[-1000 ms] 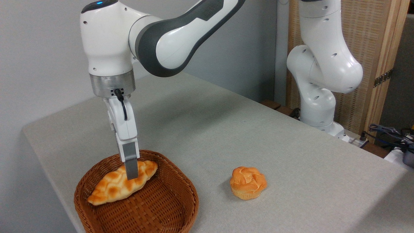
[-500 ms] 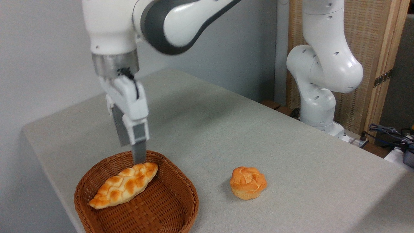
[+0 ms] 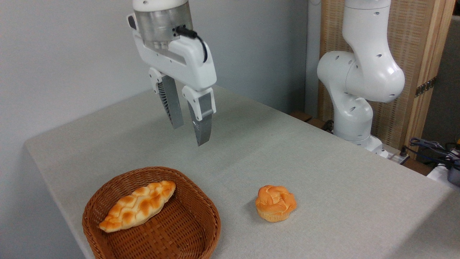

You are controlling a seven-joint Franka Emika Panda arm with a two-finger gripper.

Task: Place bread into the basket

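On the grey table [image 3: 323, 187], a round muffin-shaped bun [image 3: 275, 202] sits right of the wicker basket [image 3: 201, 230]. The braided bread [image 3: 137, 209] lies inside the basket, well below the empty gripper [image 3: 189, 132], whose fingers are spread apart.

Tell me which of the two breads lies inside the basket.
The long braided bread, lying slantwise in the wicker basket. The round bun sits on the bare table, right of the basket.

Gripper [image 3: 189, 133] raised, pointing down, jaws apart, holding nothing
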